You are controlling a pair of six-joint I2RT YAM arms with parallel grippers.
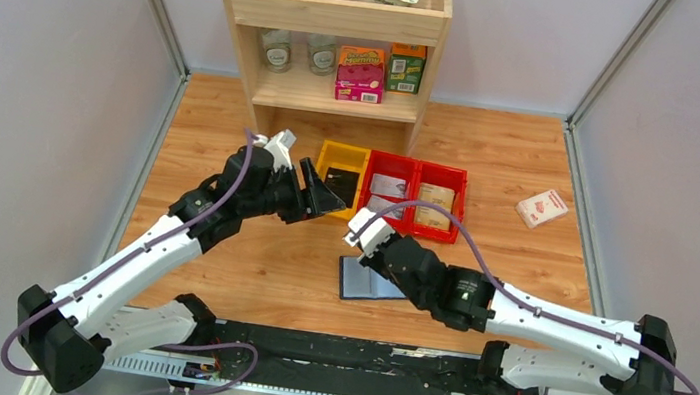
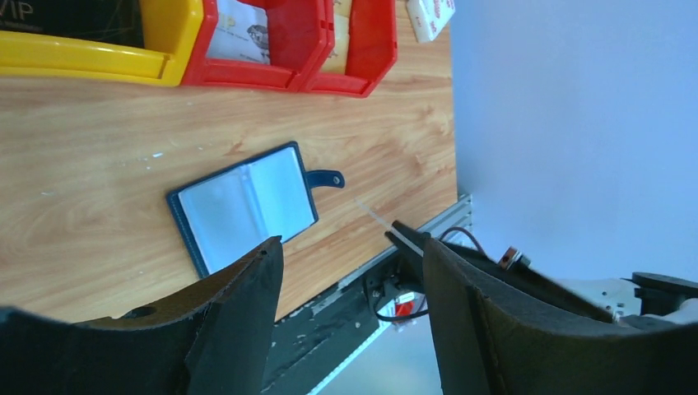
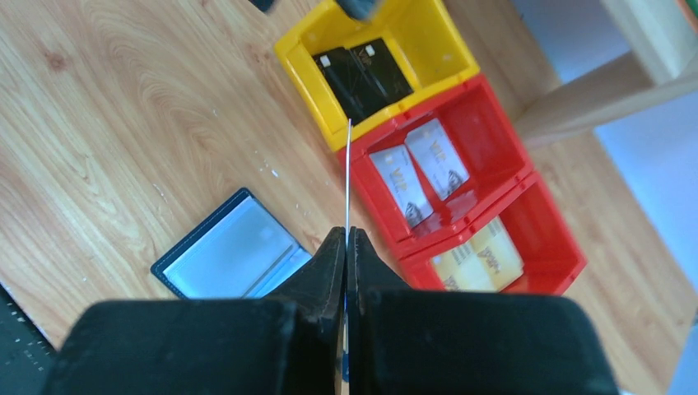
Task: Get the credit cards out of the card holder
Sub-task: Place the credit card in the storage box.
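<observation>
The navy card holder (image 1: 361,282) lies open on the wood, its pale sleeves up (image 2: 247,206) (image 3: 226,251). Just above it my right gripper (image 1: 359,227) (image 3: 346,236) is shut on a thin card (image 3: 349,164) seen edge-on, its face hidden. Two black credit cards (image 3: 362,70) lie in the yellow bin (image 1: 330,151). My left gripper (image 1: 324,192) (image 2: 352,247) hangs open by the yellow bin's near-left side, with nothing between its fingers. In the left wrist view the right gripper's fingertips (image 2: 407,239) show beyond the holder's snap tab (image 2: 328,178).
Two red bins (image 1: 418,161) right of the yellow one hold white and tan cards. A wooden shelf (image 1: 333,16) with cups and boxes stands behind them. A white-and-red box (image 1: 541,208) lies at the right. Grey walls close in both sides.
</observation>
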